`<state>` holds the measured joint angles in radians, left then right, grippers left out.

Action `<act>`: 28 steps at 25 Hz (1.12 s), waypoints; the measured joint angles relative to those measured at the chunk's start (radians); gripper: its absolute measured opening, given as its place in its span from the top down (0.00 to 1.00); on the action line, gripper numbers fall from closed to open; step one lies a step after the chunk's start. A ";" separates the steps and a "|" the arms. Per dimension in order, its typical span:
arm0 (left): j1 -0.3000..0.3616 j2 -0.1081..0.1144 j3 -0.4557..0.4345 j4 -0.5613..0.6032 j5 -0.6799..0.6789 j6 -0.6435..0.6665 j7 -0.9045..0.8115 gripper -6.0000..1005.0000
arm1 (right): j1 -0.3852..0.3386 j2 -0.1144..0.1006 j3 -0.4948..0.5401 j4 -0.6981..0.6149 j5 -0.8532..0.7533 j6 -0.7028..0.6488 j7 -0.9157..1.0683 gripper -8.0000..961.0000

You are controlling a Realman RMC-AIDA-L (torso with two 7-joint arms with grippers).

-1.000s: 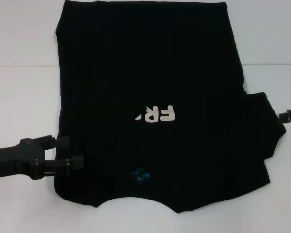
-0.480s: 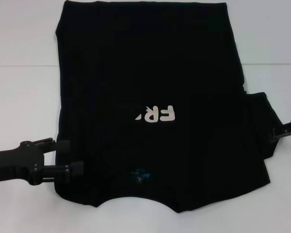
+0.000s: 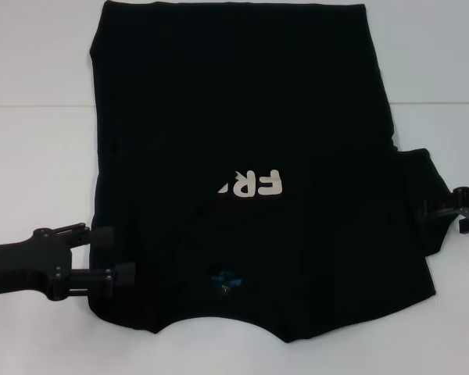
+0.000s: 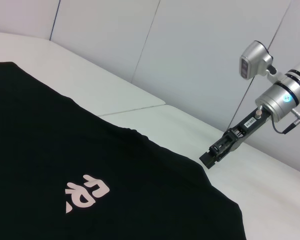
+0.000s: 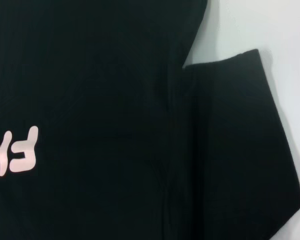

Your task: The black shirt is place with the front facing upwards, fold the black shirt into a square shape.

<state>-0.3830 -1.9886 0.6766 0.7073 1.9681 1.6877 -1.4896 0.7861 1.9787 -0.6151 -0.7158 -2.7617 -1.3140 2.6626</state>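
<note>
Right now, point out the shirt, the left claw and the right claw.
shirt (image 3: 242, 101), head view, on the plain cloth above the print.
left claw (image 3: 113, 254), head view, midway between its two fingertips at the shirt's edge.
right claw (image 4: 208, 159), left wrist view, at its tip beside the shirt.

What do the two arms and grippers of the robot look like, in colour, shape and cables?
The left gripper is matte black, with two thin parallel fingers ending in blocky pads, on a black arm; a thin reddish cable shows near the picture edge. The right gripper is black and narrow, on a silver cylindrical wrist with black rings, a small blue light, a white label, a grey camera module and a dark cable.
</note>
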 joint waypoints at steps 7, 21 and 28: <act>-0.003 -0.001 0.001 0.000 0.000 -0.004 0.002 0.07 | 0.003 -0.001 -0.004 0.035 0.000 0.034 0.002 0.02; -0.008 -0.004 0.001 -0.002 0.000 -0.007 0.002 0.07 | 0.015 0.003 -0.022 0.045 -0.003 0.063 0.006 0.02; -0.008 -0.004 -0.003 -0.002 0.000 -0.006 0.002 0.07 | 0.015 0.003 -0.081 0.045 -0.006 0.077 0.011 0.16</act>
<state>-0.3912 -1.9924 0.6736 0.7057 1.9680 1.6817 -1.4879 0.8008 1.9814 -0.6959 -0.6705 -2.7680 -1.2373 2.6738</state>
